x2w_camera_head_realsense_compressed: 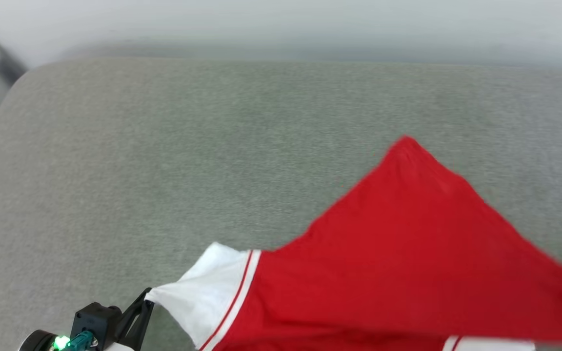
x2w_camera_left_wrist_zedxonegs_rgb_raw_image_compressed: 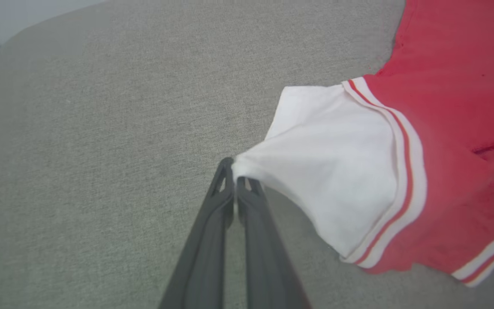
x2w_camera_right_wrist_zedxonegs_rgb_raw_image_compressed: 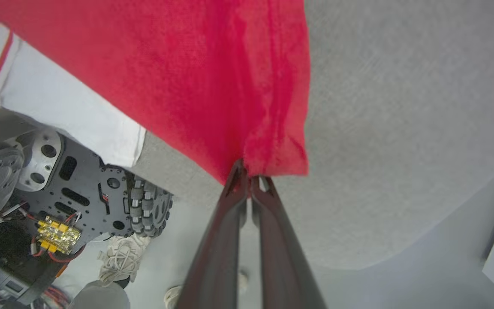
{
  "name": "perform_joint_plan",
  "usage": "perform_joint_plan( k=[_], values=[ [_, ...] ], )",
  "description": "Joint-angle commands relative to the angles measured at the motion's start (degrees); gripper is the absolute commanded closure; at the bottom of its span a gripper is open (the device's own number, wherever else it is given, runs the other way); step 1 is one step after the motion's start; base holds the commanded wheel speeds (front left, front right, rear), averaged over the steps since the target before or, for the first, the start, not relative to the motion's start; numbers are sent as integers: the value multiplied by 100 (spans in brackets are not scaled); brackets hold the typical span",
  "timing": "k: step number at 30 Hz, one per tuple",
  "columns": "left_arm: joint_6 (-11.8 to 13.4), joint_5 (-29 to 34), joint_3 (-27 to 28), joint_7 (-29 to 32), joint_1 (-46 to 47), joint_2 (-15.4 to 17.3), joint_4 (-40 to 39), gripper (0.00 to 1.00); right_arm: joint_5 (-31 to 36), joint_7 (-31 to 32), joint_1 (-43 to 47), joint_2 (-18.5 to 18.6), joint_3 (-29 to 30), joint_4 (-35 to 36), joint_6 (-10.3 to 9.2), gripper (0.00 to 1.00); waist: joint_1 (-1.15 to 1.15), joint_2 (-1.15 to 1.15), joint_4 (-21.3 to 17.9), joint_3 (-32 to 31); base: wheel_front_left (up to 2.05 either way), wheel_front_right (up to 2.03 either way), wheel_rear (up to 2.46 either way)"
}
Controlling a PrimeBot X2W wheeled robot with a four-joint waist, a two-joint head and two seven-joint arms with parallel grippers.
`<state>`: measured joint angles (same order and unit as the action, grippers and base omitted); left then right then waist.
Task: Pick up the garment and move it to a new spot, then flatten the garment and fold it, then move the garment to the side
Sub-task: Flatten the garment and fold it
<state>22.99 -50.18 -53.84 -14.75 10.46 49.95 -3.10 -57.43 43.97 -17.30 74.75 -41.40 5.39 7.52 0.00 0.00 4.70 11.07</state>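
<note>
Red jersey T-shirt (x2w_camera_head_realsense_compressed: 408, 253) held spread above the grey cushion (x2w_camera_head_realsense_compressed: 164, 146), toward its near right.
The left gripper (x2w_camera_left_wrist_zedxonegs_rgb_raw_image_compressed: 234, 171) is pinched closed on the tip of the white sleeve (x2w_camera_left_wrist_zedxonegs_rgb_raw_image_compressed: 328, 163), the right gripper (x2w_camera_right_wrist_zedxonegs_rgb_raw_image_compressed: 249, 174) closed on a red edge. Both bites look thin; a sharp tug apart could slip the cloth free, and it would land bunched.

garment (x2w_camera_head_realsense_compressed: 408, 253), head view: cut off at bottom and right edges; right hem blurred
left gripper (x2w_camera_left_wrist_zedxonegs_rgb_raw_image_compressed: 234, 174) tips: pinch point covered by white sleeve cloth
right gripper (x2w_camera_right_wrist_zedxonegs_rgb_raw_image_compressed: 249, 174) tips: buried in red hem
wheeled base (x2w_camera_right_wrist_zedxonegs_rgb_raw_image_compressed: 79, 193): partly behind garment, cropped at left edge
</note>
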Motion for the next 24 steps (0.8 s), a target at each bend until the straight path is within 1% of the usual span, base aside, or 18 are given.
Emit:
perform_joint_plan(
  k=[1,3,8,11,12,13,14,16,19,24],
  values=[
    [41,-34,22,-21,-73,30,-3,100,-63,-115,269,36,-53,-44,-5,100,0,0,-116,-28,0,0,0],
    [55,-27,47,-22,-68,26,-19,100,-173,-317,648,3,-78,-137,-6,100,0,0,-177,-1,0,0,0],
    [18,0,70,-28,-42,-6,-6,100,-192,-717,1458,-314,-103,-412,-5,100,0,0,-264,56,0,0,0],
    [-6,6,82,-30,-26,-11,18,100,-155,-954,1700,-500,33,-564,-6,100,0,0,-292,74,0,0,0],
    [-6,5,84,-31,-29,-10,22,100,-149,-1016,1719,-547,110,-604,-6,98,0,0,-303,74,0,0,0],
    [-6,0,85,-32,-35,-8,29,100,-111,-1059,1698,-580,198,-624,-6,50,0,0,-315,70,0,0,0],
    [-13,-2,86,-32,-36,-7,37,100,-86,-1103,1651,-598,305,-625,-6,0,0,0,-322,65,0,0,0],
    [-25,6,72,-32,-25,-22,46,100,-70,-1171,1537,-589,553,-600,-6,0,0,0,-321,46,0,0,0],
    [-41,15,43,-25,-1,-72,50,100,-35,-1202,1318,-453,968,-457,-6,0,0,0,-291,30,0,0,0],
    [-56,67,18,2,75,-106,32,100,156,-978,732,-212,1575,1,-6,0,0,0,-186,90,0,0,0]
  ],
)
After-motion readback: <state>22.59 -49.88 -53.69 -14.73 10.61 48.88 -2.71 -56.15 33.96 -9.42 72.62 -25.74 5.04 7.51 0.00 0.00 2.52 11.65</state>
